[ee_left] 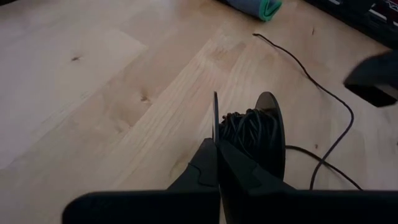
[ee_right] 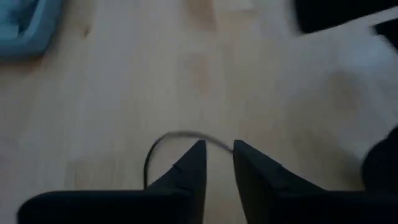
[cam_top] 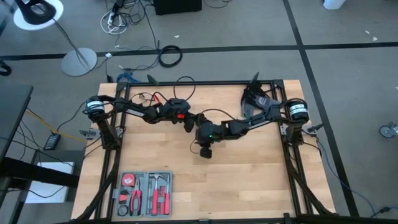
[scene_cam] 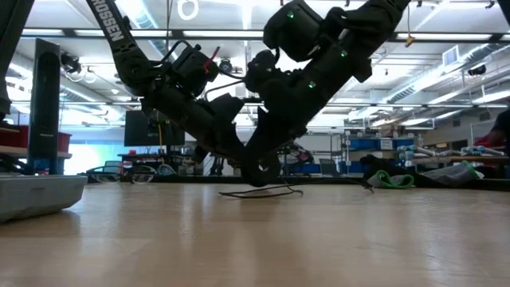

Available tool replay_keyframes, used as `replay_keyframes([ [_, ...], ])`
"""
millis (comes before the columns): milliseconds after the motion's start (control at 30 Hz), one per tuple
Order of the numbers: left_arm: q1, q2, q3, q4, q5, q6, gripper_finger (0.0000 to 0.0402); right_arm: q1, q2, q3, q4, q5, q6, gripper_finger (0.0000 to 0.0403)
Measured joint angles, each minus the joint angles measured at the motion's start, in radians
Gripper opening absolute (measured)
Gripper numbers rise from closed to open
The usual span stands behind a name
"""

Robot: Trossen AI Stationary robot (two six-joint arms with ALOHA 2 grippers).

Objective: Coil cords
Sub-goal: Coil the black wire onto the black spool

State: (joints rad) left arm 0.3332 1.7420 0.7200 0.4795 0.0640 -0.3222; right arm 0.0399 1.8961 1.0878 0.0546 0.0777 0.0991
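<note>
The thin black cord is partly wound on a small black spool (ee_left: pixel 249 134) with two round discs. Its loose end trails over the wood (ee_left: pixel 339 118) and lies slack on the table (scene_cam: pixel 263 191). My left gripper (ee_left: pixel 216 146), near the table's middle (cam_top: pixel 186 123), is shut on the spool. My right gripper (ee_right: pixel 219 152) sits just nearer the front edge (cam_top: pixel 205 151), slanting down with its fingers apart. A curve of cord (ee_right: pixel 177 135) lies right in front of its tips. My left gripper pinches the rim of the spool's thin disc (ee_left: pixel 215 115) between its two fingers, slanting down from the table's left. The discs stand on edge, with the wound cord (ee_left: pixel 245 130) between them. The fingers hide the spool's lower part. My right gripper may touch the cord at its fingertips; I cannot tell.
A grey tool tray (cam_top: pixel 144 194) with red-handled tools lies at the near left. A grey and black glove with a green edge lies on the table beyond the spool and shows in the low view (scene_cam: pixel 390 179). Bare wood stretches toward the near right.
</note>
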Motion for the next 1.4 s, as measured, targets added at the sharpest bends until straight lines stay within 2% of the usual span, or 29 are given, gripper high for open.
replay_keyframes([
  [133,0.000,0.000,0.000,0.000,0.000,0.000,0.0000,0.015,0.000,0.000,-0.013,0.004,-0.053,0.0116],
  [233,0.000,0.000,0.000,-0.001,0.000,0.000,0.0000,0.024,-0.002,0.000,-0.098,0.005,-0.050,0.0136],
  [400,0.000,0.000,0.000,-0.012,0.017,-0.001,0.0000,0.057,-0.010,0.000,-0.161,-0.002,-0.036,0.0153],
  [600,0.000,0.000,0.000,-0.012,0.019,-0.004,0.0000,0.078,0.000,-0.001,-0.098,-0.012,-0.016,0.0152],
  [767,0.000,0.000,0.000,-0.007,0.020,-0.005,0.0000,0.070,0.005,-0.001,-0.013,0.000,-0.168,0.0151],
  [933,0.000,0.000,0.000,-0.004,0.043,-0.006,0.0000,0.029,0.106,0.066,-0.007,-0.008,-0.285,0.0151],
  [1200,0.000,0.000,0.000,-0.019,0.063,-0.004,0.0000,0.018,0.251,0.292,-0.219,-0.037,-0.439,0.0151],
  [1300,0.000,0.000,0.000,-0.023,0.073,-0.003,0.0000,0.013,0.268,0.312,-0.272,-0.067,-0.466,0.0146],
  [1400,0.000,0.000,0.000,-0.021,0.081,-0.004,0.0000,-0.007,0.273,0.312,-0.298,-0.155,-0.462,0.0119],
])
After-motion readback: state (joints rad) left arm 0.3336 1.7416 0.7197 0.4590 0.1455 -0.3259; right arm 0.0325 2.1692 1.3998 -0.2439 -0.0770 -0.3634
